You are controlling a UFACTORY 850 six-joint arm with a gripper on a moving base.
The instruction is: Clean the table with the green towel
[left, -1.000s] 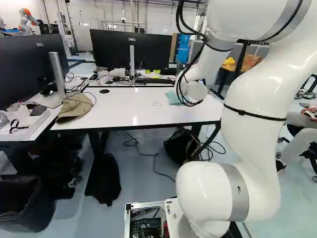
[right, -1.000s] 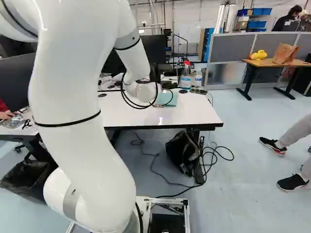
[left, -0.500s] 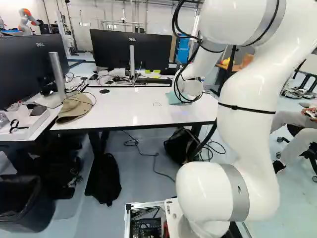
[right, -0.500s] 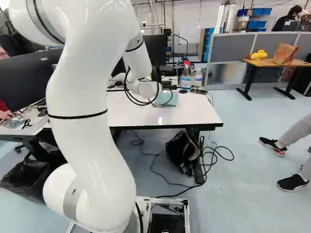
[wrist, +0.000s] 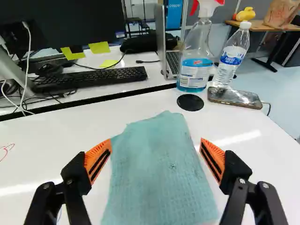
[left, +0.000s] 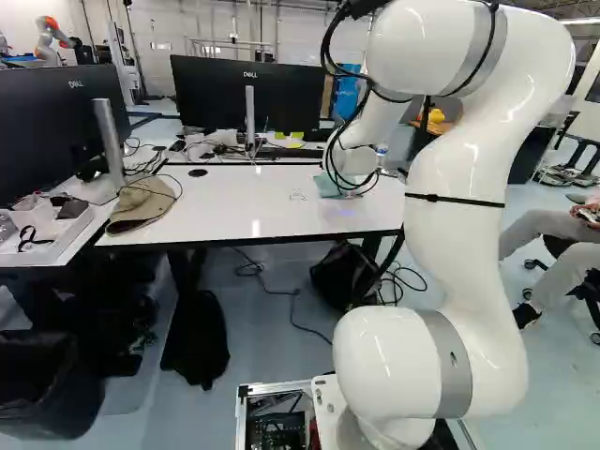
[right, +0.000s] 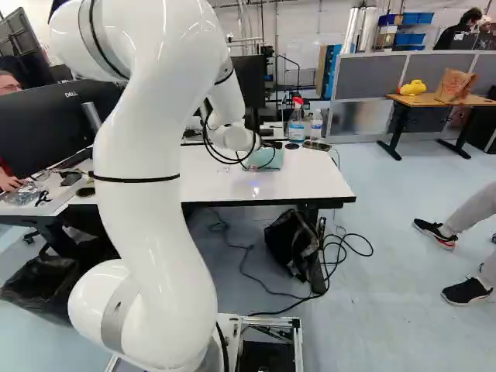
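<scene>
The green towel (wrist: 161, 173) lies spread on the white table (wrist: 61, 136), with a wrinkled surface. My gripper (wrist: 156, 152) stands open above it in the wrist view, one orange-padded finger over each side of the towel and nothing gripped. Whether the fingertips touch the cloth I cannot tell. In the left base view a piece of the towel (left: 328, 186) shows beside my wrist, and in the right base view more of the towel (right: 271, 160) does. The wrist hides the fingers in both. A small red mark (wrist: 6, 149) is on the tabletop.
Beyond the towel stand a spray bottle (wrist: 196, 51), a water bottle (wrist: 233, 54) and a phone (wrist: 235, 97), near a black disc (wrist: 190, 102). A keyboard (wrist: 93, 78) and monitor (left: 211, 94) are behind. A cap (left: 141, 204) lies at the left. Another robot (left: 50, 39) is far off.
The upper arm and elbow have swung left in the left base view and right in the right base view. My wrist has shifted slightly the same way over the towel. The base has stayed put.
</scene>
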